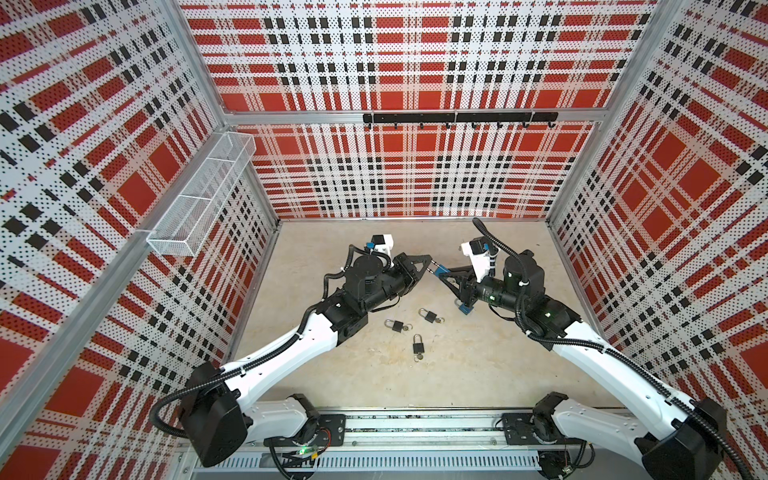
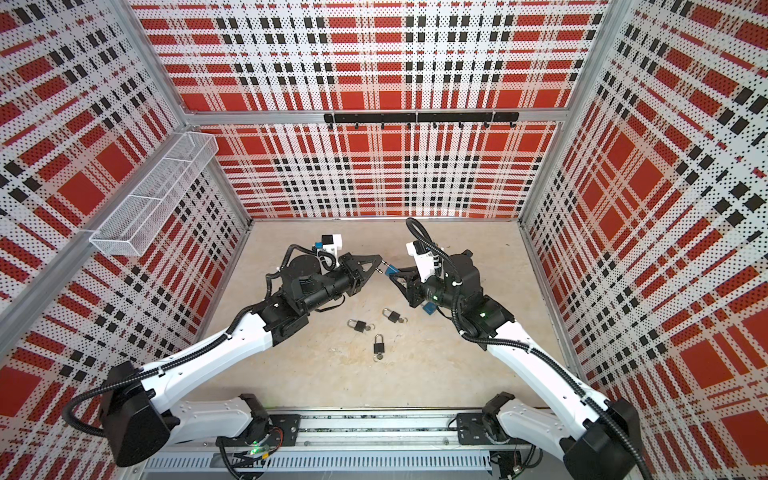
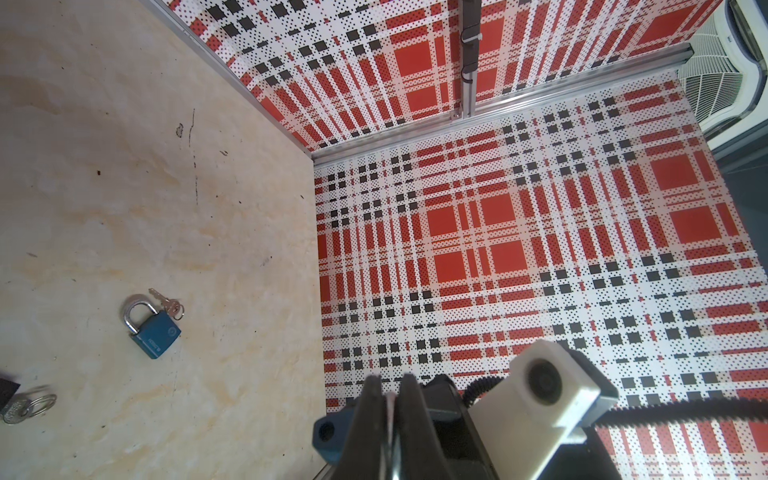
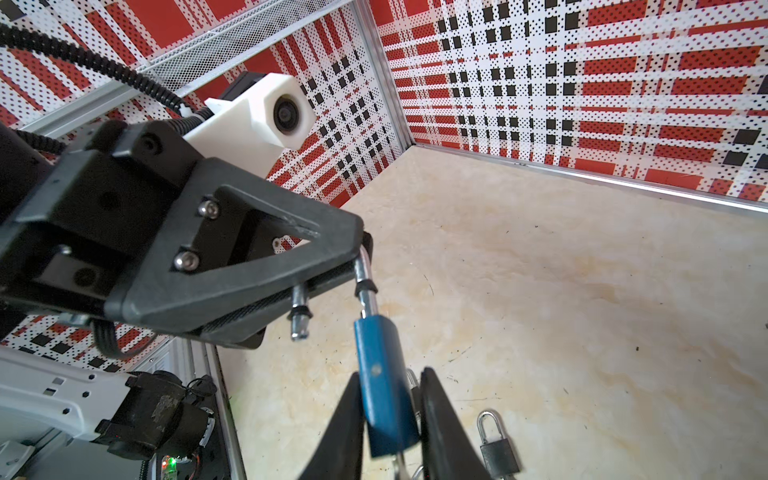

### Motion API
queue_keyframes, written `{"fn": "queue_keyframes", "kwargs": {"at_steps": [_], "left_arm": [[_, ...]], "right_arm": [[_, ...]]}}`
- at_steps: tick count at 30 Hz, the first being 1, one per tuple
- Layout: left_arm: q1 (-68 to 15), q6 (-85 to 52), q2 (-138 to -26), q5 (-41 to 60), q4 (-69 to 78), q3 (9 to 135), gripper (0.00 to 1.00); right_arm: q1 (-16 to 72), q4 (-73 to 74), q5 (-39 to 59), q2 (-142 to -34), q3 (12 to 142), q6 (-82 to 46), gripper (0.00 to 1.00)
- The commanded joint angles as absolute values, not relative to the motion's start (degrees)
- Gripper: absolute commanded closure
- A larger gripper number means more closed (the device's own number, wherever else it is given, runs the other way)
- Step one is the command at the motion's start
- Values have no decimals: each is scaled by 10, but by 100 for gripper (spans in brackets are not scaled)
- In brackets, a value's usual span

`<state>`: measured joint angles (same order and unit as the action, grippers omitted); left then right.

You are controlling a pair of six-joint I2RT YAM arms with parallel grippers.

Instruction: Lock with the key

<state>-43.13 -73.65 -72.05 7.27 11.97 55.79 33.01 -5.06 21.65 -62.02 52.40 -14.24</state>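
Presently held: a blue padlock (image 4: 376, 349) is carried in the air above the middle of the bench (image 1: 478, 365), gripped from both sides by the two arms.
Left pincer (image 1: 430, 260): its fingers are pressed together on the bend of the silver shackle (image 4: 366, 286).
Right pincer (image 4: 390, 374): it is clamped on the blue body, which is sandwiched between the two black fingers on its broad faces.
Shackle state: it is seen open; one leg is seated in the body, while the free leg (image 4: 300, 316) is swung out and off to one side.
Key: a silver piece (image 4: 411, 388) is glimpsed between the body and one right finger; whether it is the key cannot be told.
Second blue padlock (image 3: 153, 332): it is laid flat on the bench, with small keys (image 3: 168, 305) just beside its shackle.
Black padlocks: three are spread on the bench nearer the arm bases (image 1: 395, 325), (image 1: 431, 316), (image 1: 417, 344), set apart from one another, a small ring being seen at each.
Surroundings: a wire basket (image 1: 199, 195) is hung on the left wall and a hook rail (image 1: 459, 117) is fixed on the back wall.
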Motion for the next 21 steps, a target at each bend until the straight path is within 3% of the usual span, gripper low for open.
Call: {"fn": "queue_keyframes", "kwargs": {"at_steps": [1, 5, 12, 14, 15, 21], "left_arm": [[-434, -751, -721, 79, 160, 576, 100], [-432, -752, -719, 81, 164, 571, 100], [-408, -737, -711, 116, 166, 564, 99], [-395, -725, -708, 141, 164, 564, 67], [-386, -720, -707, 154, 162, 563, 57], [-313, -654, -688, 260, 113, 573, 52]], "right_arm": [[328, -14, 216, -624, 541, -137, 84], [327, -13, 219, -624, 542, -143, 100], [324, -41, 238, -624, 562, -170, 100], [323, -64, 249, -623, 576, -180, 100], [322, -78, 255, -623, 585, -184, 100], [308, -205, 318, -641, 659, -194, 100]]}}
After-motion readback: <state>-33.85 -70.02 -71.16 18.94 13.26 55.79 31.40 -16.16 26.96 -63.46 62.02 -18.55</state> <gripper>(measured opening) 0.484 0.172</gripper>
